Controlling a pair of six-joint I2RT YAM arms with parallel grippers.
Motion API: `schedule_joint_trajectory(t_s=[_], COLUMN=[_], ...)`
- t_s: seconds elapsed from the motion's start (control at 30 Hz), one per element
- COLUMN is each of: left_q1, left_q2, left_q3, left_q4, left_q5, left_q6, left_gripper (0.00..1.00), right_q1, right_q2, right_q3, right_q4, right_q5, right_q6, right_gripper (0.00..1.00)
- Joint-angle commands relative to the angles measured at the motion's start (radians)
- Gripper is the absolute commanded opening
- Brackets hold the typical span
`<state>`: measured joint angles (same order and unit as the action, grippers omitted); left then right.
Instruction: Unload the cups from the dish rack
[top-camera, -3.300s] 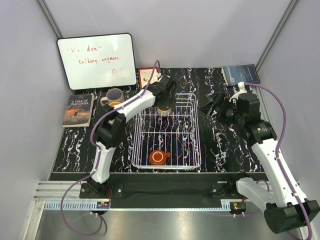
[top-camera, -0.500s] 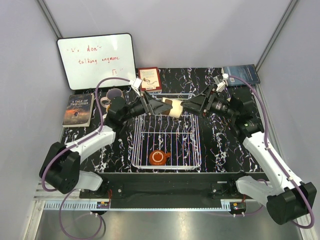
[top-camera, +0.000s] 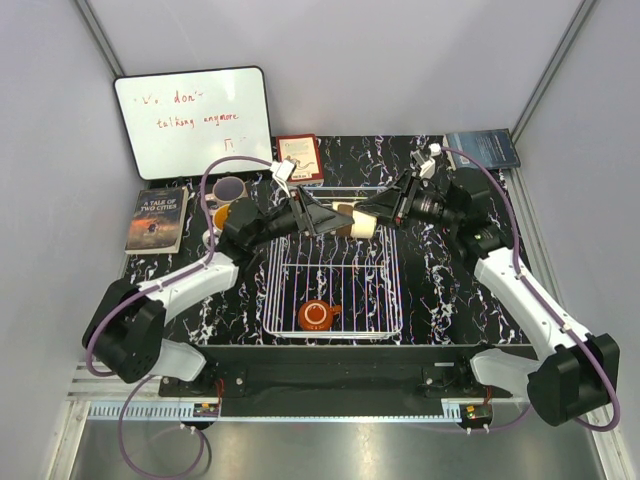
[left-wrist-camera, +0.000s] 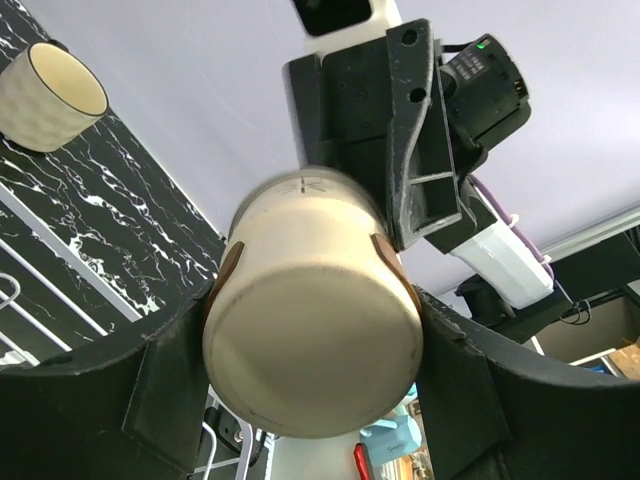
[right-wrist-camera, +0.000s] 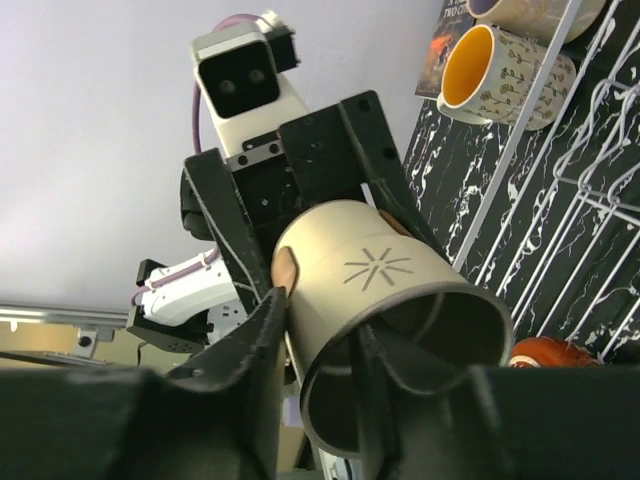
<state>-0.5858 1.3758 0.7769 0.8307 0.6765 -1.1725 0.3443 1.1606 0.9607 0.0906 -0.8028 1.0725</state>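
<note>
A cream cup (top-camera: 352, 220) with a star mark hangs on its side above the far edge of the white wire dish rack (top-camera: 270, 300). My left gripper (top-camera: 335, 218) is shut on its base end (left-wrist-camera: 310, 340). My right gripper (top-camera: 368, 218) is closing on the cup's wall at the mouth, one finger (right-wrist-camera: 370, 350) inside and the other outside (right-wrist-camera: 262, 320). A squat orange-red cup (top-camera: 317, 315) sits in the rack's near end.
Two cups (top-camera: 228, 200) stand on the table left of the rack; one has a yellow inside (right-wrist-camera: 500, 65). Another cream, dark-rimmed cup (left-wrist-camera: 50, 95) stands on the table. A whiteboard (top-camera: 193, 120) and books (top-camera: 157, 218) lie at the back.
The left gripper lifted the cream cup out of the rack's far end. The right gripper came in from the right and is closing on the cup's rim.
</note>
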Motion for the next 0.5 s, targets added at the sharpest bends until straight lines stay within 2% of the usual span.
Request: schedule_joint_trajectory(t_s=[0.0, 0.07, 0.1, 0.23, 0.33, 0.37, 0.4, 0.47], left_q1=[-0.02, -0.02, -0.02, -0.019, -0.016, -0.014, -0.009, -0.002], left_q2=[0.006, 0.009, 0.009, 0.016, 0.026, 0.029, 0.034, 0.039], left_q3=[0.01, 0.013, 0.016, 0.032, 0.045, 0.056, 0.061, 0.073], left_q4=[0.127, 0.117, 0.111, 0.033, -0.028, -0.051, -0.1, -0.143], left_q5=[0.043, 0.044, 0.046, 0.043, 0.041, 0.04, 0.038, 0.037], left_q6=[-0.03, -0.023, -0.021, 0.005, 0.033, 0.051, 0.059, 0.082], left_gripper=[0.0, 0.0, 0.0, 0.0, 0.36, 0.59, 0.71, 0.81], right_q1=[0.021, 0.022, 0.022, 0.022, 0.022, 0.022, 0.022, 0.022], right_q2=[0.005, 0.001, -0.009, -0.041, -0.078, -0.1, -0.113, -0.14], right_q3=[0.047, 0.041, 0.035, 0.024, 0.033, 0.045, 0.055, 0.078], right_q4=[0.075, 0.075, 0.075, 0.038, -0.023, -0.044, -0.067, -0.132], right_q5=[-0.032, -0.033, -0.036, -0.035, -0.009, 0.002, 0.02, 0.037], right_q6=[-0.014, -0.014, -0.014, -0.029, -0.075, -0.092, -0.107, -0.144], right_gripper=[0.27, 0.16, 0.01, 0.0, 0.0, 0.0, 0.0, 0.0])
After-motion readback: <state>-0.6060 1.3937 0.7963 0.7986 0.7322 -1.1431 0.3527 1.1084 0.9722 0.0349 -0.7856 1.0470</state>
